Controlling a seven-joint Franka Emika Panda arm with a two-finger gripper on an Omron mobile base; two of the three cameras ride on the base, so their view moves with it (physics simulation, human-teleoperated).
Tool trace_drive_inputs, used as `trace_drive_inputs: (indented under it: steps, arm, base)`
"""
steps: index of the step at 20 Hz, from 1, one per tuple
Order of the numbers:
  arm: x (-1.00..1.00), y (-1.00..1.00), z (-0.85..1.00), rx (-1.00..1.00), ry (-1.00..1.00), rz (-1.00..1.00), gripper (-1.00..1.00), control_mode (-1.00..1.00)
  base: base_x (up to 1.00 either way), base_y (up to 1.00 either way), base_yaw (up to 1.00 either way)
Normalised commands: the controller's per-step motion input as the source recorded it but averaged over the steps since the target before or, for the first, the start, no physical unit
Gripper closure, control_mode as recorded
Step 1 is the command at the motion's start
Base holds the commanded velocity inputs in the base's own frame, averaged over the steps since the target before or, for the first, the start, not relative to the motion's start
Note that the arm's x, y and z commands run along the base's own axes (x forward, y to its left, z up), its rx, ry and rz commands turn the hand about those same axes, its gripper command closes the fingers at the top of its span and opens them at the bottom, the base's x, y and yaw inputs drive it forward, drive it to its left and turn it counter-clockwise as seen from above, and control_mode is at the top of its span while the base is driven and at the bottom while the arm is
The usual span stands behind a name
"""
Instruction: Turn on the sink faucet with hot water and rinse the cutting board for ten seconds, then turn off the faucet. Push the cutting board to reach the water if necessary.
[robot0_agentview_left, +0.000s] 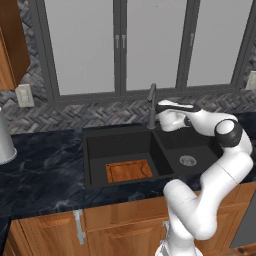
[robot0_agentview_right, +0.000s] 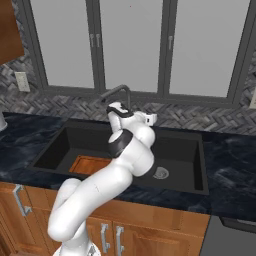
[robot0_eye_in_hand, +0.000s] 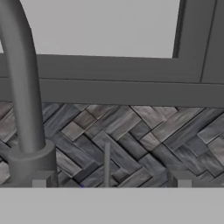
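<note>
The dark grey sink faucet (robot0_agentview_left: 151, 102) rises behind the black double sink (robot0_agentview_left: 95, 150), and its arched spout (robot0_agentview_right: 117, 91) reaches over the large basin. My gripper (robot0_agentview_left: 161, 106) hangs just right of the faucet post, pointing at the back wall. In the hand view the faucet post (robot0_eye_in_hand: 24, 87) stands at the left, and the thin lever (robot0_eye_in_hand: 106, 162) stands upright between my widely spread fingertips (robot0_eye_in_hand: 39, 180); the gripper (robot0_eye_in_hand: 109, 181) is open. The orange-brown cutting board (robot0_agentview_left: 129, 171) lies flat at the front of the large basin, partly hidden by my arm in the right base view (robot0_agentview_right: 89, 163). No water is in view.
The smaller basin has a round silver drain (robot0_agentview_left: 187, 160). A herringbone tile backsplash (robot0_eye_in_hand: 144, 131) and a grey window frame (robot0_eye_in_hand: 113, 83) stand right behind the faucet. A white cylindrical object (robot0_agentview_left: 5, 142) sits on the dark marble counter (robot0_agentview_left: 40, 170) at far left.
</note>
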Motion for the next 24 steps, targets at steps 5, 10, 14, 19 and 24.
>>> trace_drive_inputs:
  steps: [5,10,14,19,24]
  arm:
    - [0.07,0.00,-0.13,0.00,0.00,0.00,-1.00,-1.00]
    - [0.08,0.00,-0.13,0.00,0.00,0.00,-1.00,-1.00]
    - [0.09,0.00,-0.11,0.00,0.00,0.00,-1.00,-1.00]
    - [0.10,0.00,-0.04,0.00,0.00,0.00,-1.00,-1.00]
    - [0.15,0.00,-0.08,0.00,0.00,0.00,-1.00,-1.00]
  base:
    - [0.00,0.00,0.00]
    - [0.00,0.00,0.00]
    - [0.00,0.00,0.00]
    - [0.00,0.00,0.00]
    - [0.00,0.00,0.00]
